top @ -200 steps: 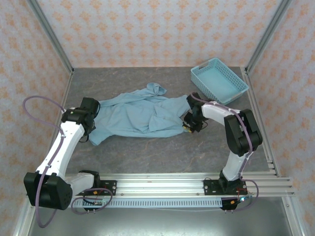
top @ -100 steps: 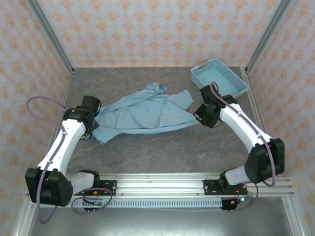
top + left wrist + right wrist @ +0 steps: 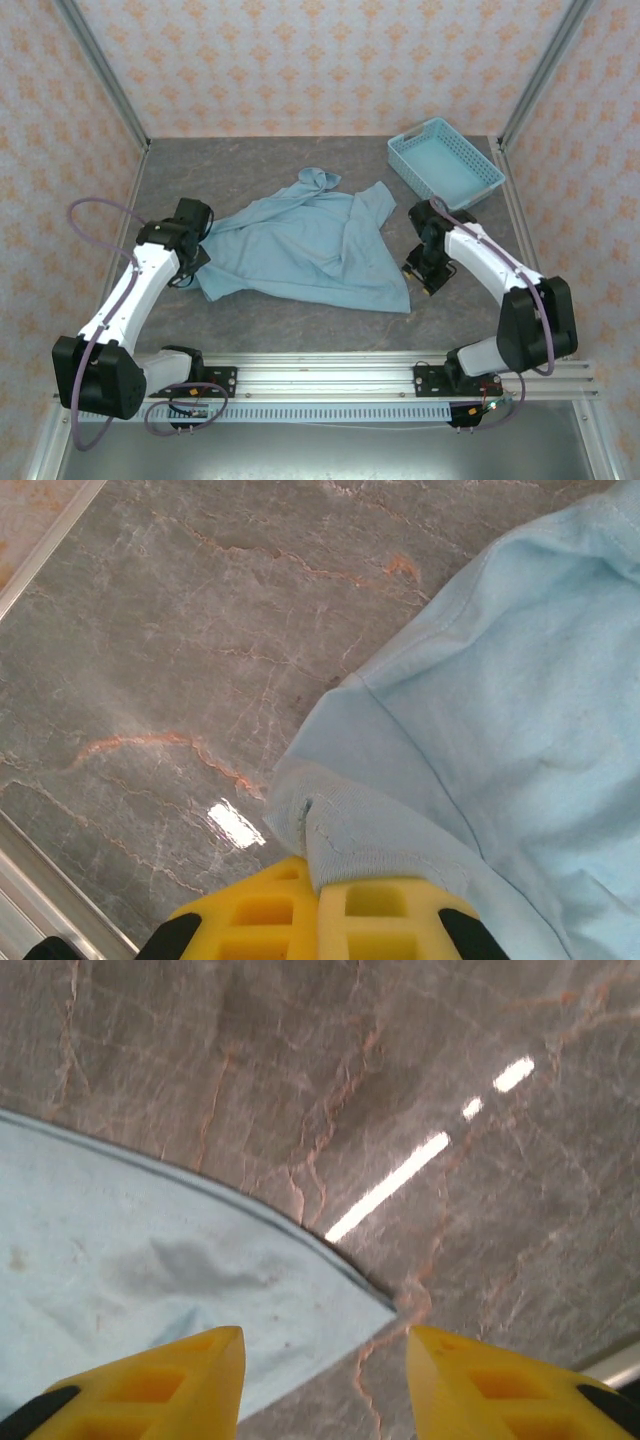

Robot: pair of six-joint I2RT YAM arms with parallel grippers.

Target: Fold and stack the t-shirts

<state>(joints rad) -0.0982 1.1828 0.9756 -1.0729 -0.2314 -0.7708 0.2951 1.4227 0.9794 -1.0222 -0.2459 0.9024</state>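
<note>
Teal-blue soft cloth t-shirt is lying rumpled on the grey marbled table, so you are likely flattening it before folding. Your left gripper is pinching its edge, jaws closed. Your right gripper is hanging wide open, empty, over a corner it probably needs to grasp next.

Top external: fixed high behind the near edge of the worktop, aimed down and forward across its whole surface. Left wrist: set close above the worktop, aimed past the left hand at a t-shirt hem. Right wrist: equally close, aimed past the right hand at a t-shirt corner. Shared with the top view: both cloth edges and adjacent worktop.
</note>
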